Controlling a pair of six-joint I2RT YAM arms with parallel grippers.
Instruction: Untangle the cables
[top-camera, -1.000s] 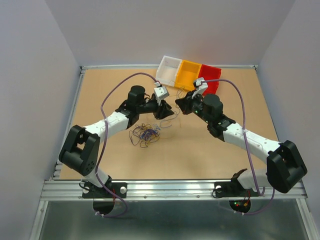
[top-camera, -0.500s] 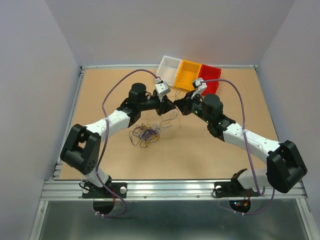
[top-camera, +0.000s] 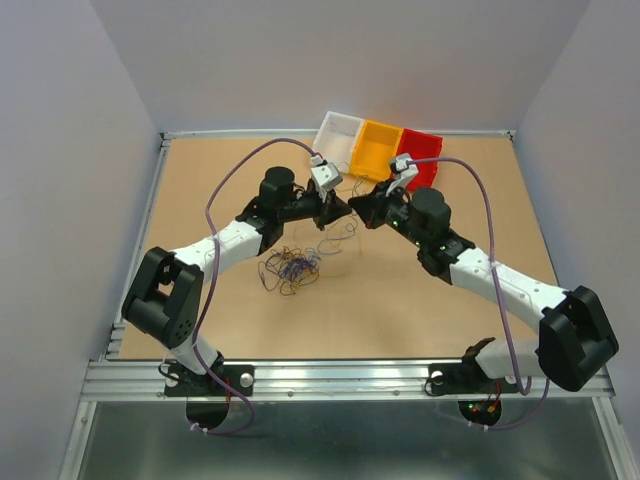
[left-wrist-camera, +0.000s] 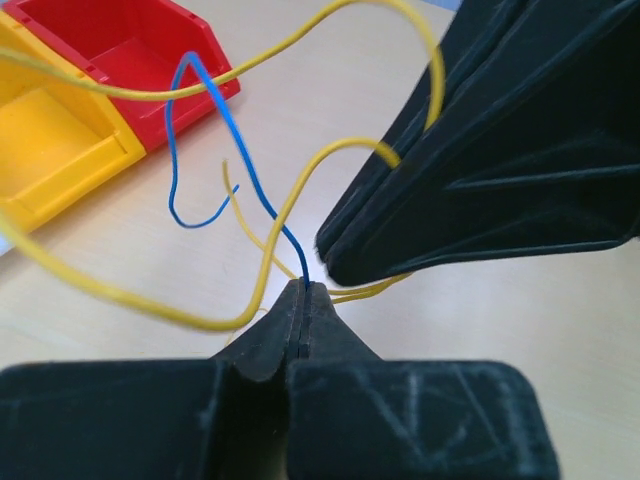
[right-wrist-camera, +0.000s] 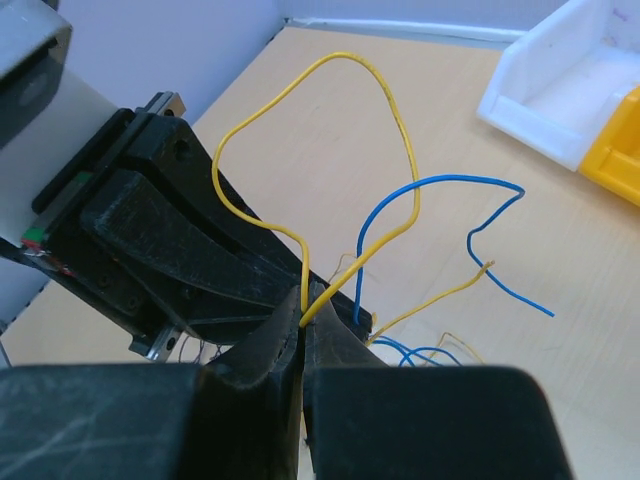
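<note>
The cables (top-camera: 290, 268) lie in a loose tangle of blue, black and yellow strands on the table, below the left arm. Above the table my two grippers meet tip to tip. My left gripper (top-camera: 338, 210) (left-wrist-camera: 303, 290) is shut on a thin blue cable (left-wrist-camera: 190, 130). My right gripper (top-camera: 362, 208) (right-wrist-camera: 304, 300) is shut on a looping yellow cable (right-wrist-camera: 300, 85). The blue cable (right-wrist-camera: 440, 183) and the yellow cable (left-wrist-camera: 300, 190) cross each other between the jaws. The right gripper's black fingers (left-wrist-camera: 480, 170) fill the upper right of the left wrist view.
Three bins stand in a row at the back of the wooden table: white (top-camera: 337, 140), yellow (top-camera: 375, 150) and red (top-camera: 425, 160). Grey walls close in the table on three sides. Lavender hoses arch over both arms.
My left gripper has moved a little, close to the right gripper, and has shut on the blue cable. The right gripper has stayed shut on the yellow cable.
</note>
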